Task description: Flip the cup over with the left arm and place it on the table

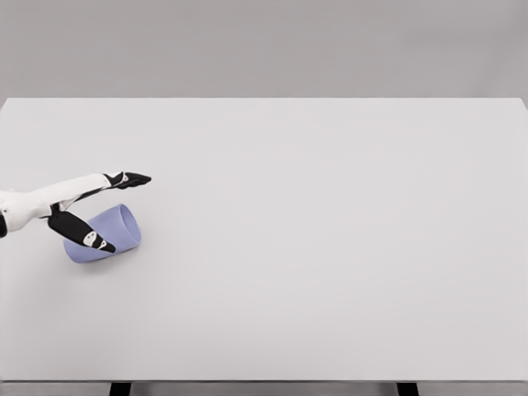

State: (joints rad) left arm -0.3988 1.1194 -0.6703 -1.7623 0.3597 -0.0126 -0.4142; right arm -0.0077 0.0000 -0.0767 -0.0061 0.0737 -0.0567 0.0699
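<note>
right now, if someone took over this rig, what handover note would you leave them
Left hand: fingers spread around the cup, thumb over its side, other fingers extended above it; no closed grasp visible.
Right arm: not in view.
Cup: lavender, lying on its side on the white table, near the left edge, one end facing right and away.
Done: the hand has reached the cup.
Left: close the grasp, lift, turn the cup over, set it standing on the table.
</note>
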